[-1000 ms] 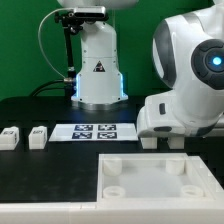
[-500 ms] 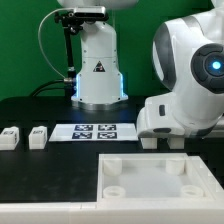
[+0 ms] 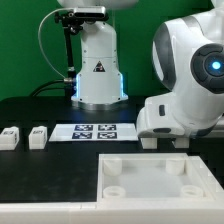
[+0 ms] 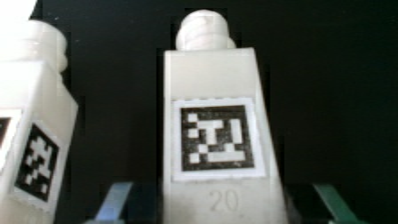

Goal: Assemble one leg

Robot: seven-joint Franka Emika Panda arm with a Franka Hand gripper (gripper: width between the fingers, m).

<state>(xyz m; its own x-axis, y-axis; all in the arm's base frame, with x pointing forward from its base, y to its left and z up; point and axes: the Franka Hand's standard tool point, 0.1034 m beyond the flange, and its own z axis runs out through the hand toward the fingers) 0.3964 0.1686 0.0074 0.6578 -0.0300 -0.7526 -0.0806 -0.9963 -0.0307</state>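
In the wrist view a white leg (image 4: 217,110) with a square black-and-white tag and the number 20 stands between my fingers. My gripper (image 4: 226,196) is closed on the leg. One finger (image 4: 125,200) and the other finger (image 4: 331,202) sit on either side of the leg. A second white leg (image 4: 36,120) with a tag stands close beside the first. In the exterior view my arm's white body (image 3: 185,75) fills the right side and hides the gripper. Two more legs (image 3: 10,137) (image 3: 37,136) lie at that view's left.
The large white tray-like part (image 3: 150,160) with corner holes lies at the front. The marker board (image 3: 95,131) lies flat behind it. The arm's white base (image 3: 98,65) stands at the back on the black table.
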